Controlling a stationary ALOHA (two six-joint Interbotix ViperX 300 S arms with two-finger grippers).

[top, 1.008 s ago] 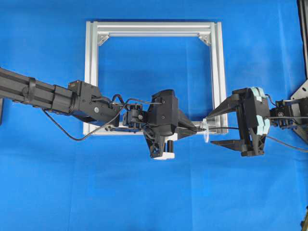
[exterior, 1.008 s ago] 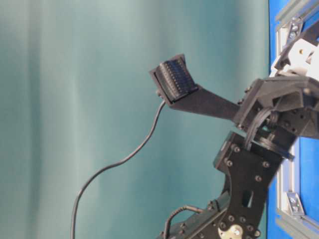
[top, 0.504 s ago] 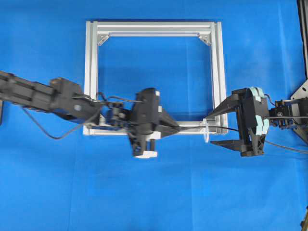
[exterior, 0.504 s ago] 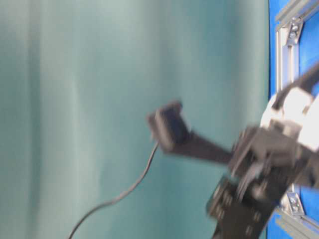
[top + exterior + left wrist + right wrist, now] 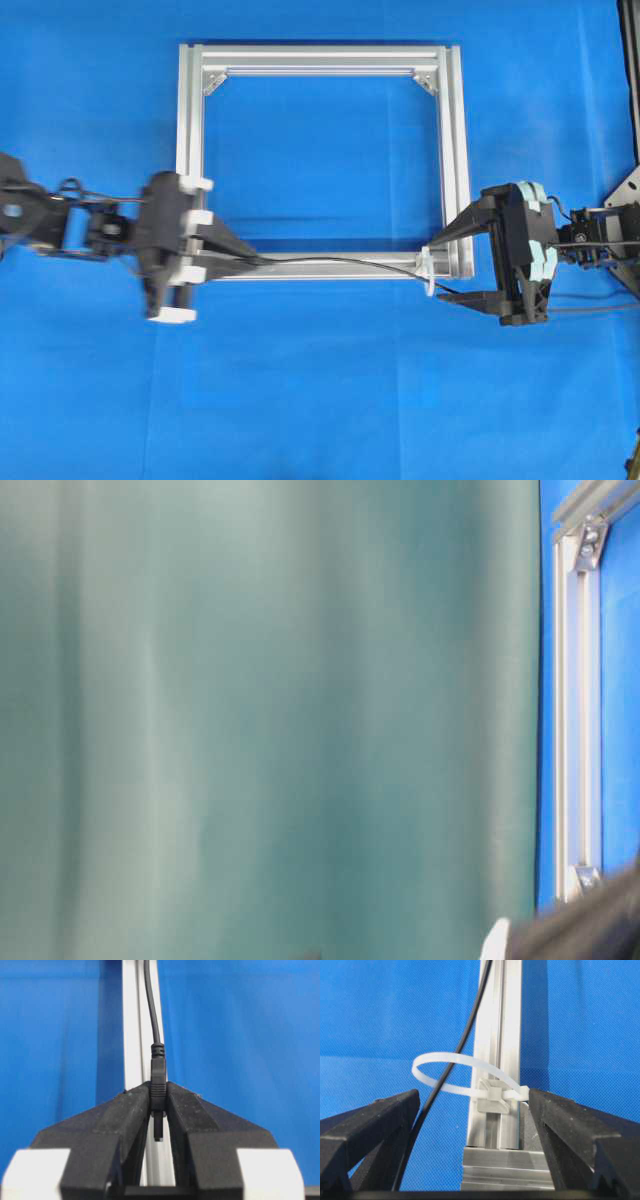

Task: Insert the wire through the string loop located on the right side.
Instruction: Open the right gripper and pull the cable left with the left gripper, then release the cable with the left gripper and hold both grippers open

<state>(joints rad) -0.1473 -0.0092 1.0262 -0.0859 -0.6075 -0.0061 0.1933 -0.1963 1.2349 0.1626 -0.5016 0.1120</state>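
**Wire runs through the loop, left gripper clamped on its plug end**

The left gripper (image 5: 245,258) sits at the left end of the near rail of the aluminium frame (image 5: 320,58), which lies flat on the blue worktop (image 5: 320,400). Its jaws are pressed together on the wire (image 5: 340,262), gripping the thicker dark plug end; in the left wrist view that plug (image 5: 158,1087) stands upright between the two fingers (image 5: 125,1115), with the thin cable leading away along the silver rail.

From that grip the wire stretches along the near rail toward the frame's near right corner. There the string loop (image 5: 428,272), a whitish translucent tie, is fastened to the rail. In the right wrist view the tie (image 5: 465,1077) forms an open ring standing out to the left of the rail, and the black wire (image 5: 447,1072) passes through the ring, going on down beside the left finger of that gripper.

The right gripper (image 5: 452,265) stands just beyond the frame's near right corner, its jaws wide apart, one finger on each side of the loop. It holds nothing; whether a finger touches the wire cannot be told.

The table-level view shows only a teal backdrop, a strip of the frame at the right edge and a blurred dark shape in the lower right corner.
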